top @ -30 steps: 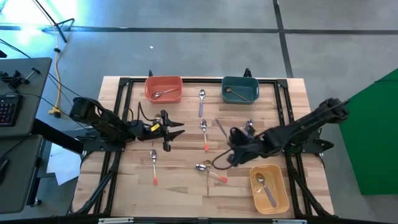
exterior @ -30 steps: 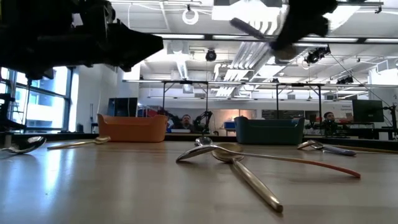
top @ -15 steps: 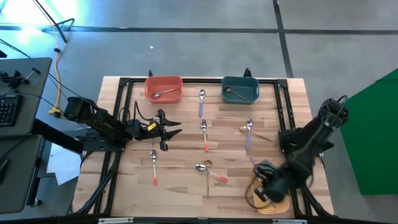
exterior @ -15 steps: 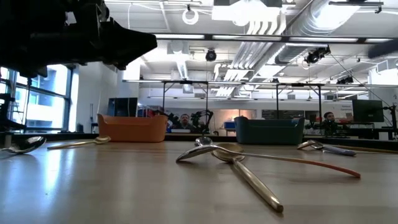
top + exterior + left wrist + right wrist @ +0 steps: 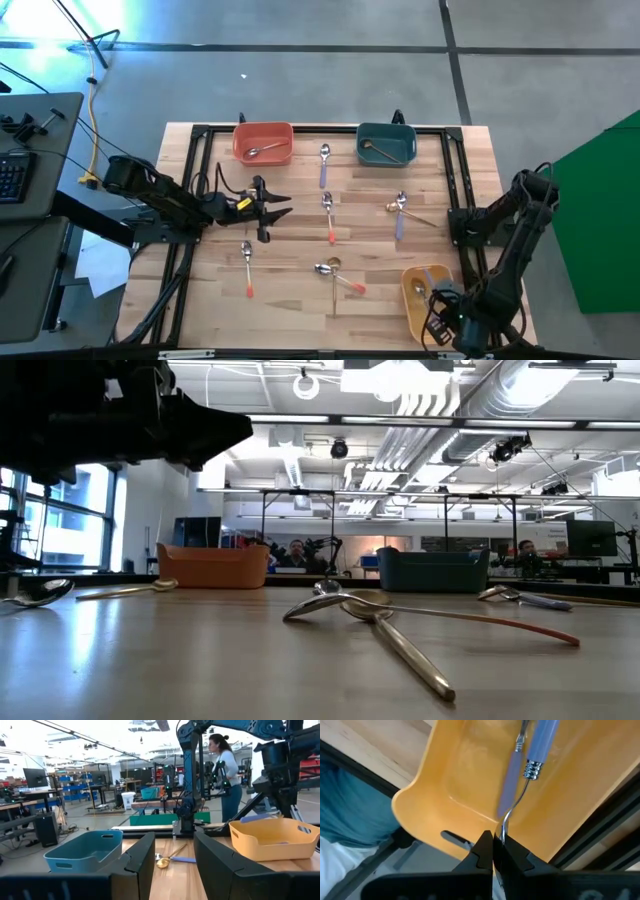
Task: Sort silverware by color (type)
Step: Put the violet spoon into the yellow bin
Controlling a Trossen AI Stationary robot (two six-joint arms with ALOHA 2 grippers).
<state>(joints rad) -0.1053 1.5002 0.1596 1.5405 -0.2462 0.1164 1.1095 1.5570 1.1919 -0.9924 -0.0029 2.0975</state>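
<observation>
My right gripper [image 5: 443,322] hangs over the near end of the yellow bowl [image 5: 420,288] at the table's near right, pointing down, shut on a purple-handled spoon [image 5: 540,740]. Another purple spoon [image 5: 509,785] lies in that bowl. My left gripper [image 5: 270,210] waits open above the table's left middle, holding nothing. Loose spoons lie flat on the wood: a purple one [image 5: 324,165], a red one [image 5: 328,215], a purple and a gold one [image 5: 400,210], a red one [image 5: 247,268], and a gold and a red one crossed [image 5: 335,275]. My right gripper pinches the spoon's metal bowl between its two fingertips, coming from above and pointing down. The purple handle hangs below the fingers over the inside of the yellow bowl [image 5: 455,780]. Whether the handle's end touches the bowl I cannot tell.
A coral bowl [image 5: 263,142] with a spoon and a teal bowl [image 5: 386,143] with a gold spoon stand along the far edge. A black frame [image 5: 460,200] borders the table. In the left wrist view a person [image 5: 225,765] stands in the room beyond.
My right gripper has swung from the table's middle toward the near right corner with the purple spoon, sinking a little and tipping over until it points down above the yellow bowl. The spoon has been carried clear of the table.
</observation>
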